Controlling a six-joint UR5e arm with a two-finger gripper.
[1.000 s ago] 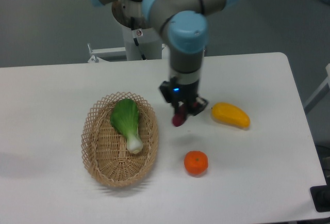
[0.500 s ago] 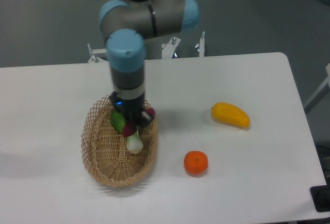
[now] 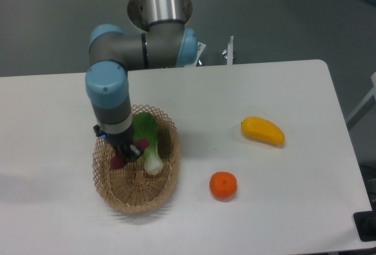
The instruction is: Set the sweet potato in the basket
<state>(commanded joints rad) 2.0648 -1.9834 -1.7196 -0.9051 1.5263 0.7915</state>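
The oval wicker basket sits on the left half of the white table. My gripper hangs over the basket's left side, shut on the sweet potato. Only the reddish-purple ends of the sweet potato show beside and below the fingers. A green leafy vegetable with a white stem lies in the basket, just right of the gripper.
A yellow mango-like fruit lies on the right part of the table. A round orange rests right of the basket, toward the front. The arm's elbow and column rise behind the basket.
The arm swung left, carrying the sweet potato from between the basket and the yellow fruit, across the basket's right rim, to above its left interior. The other items stayed put.
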